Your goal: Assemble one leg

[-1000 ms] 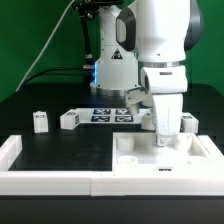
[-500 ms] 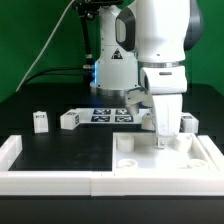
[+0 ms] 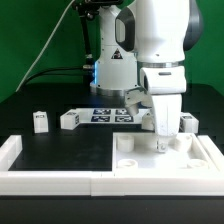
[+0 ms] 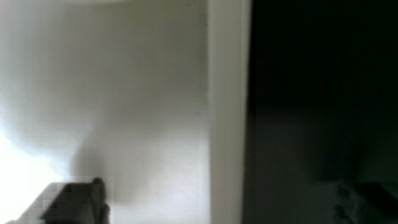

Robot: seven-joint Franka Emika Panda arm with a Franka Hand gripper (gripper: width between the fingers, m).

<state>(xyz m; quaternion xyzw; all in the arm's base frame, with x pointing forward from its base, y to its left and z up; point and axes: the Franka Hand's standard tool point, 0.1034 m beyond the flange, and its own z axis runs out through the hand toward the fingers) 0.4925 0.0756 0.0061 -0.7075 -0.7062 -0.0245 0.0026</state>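
Four legs show in the exterior view, each a small white block with a marker: one (image 3: pixel 40 121) and another (image 3: pixel 68 120) on the black table at that view's left, one partly hidden by the gripper, and one (image 3: pixel 187 122) behind the panel at its right. My gripper (image 3: pixel 163 143) is down at the far rim of the large white panel (image 3: pixel 150 172). In the wrist view a dark finger (image 4: pixel 71 204) sits low over blurred white panel surface (image 4: pixel 143 110), with dark table beside it. The fingers stand wide apart, so the gripper looks open with nothing seen in it. The leg by the gripper is only partly in view.
The marker board (image 3: pixel 108 113) lies behind the gripper near the robot base (image 3: pixel 112 70). A long white rail (image 3: pixel 50 180) runs along the table's front edge. The panel has raised rims and round corner sockets (image 3: pixel 125 144).
My gripper has opened at the panel's far rim. The legs and the panel have not moved.
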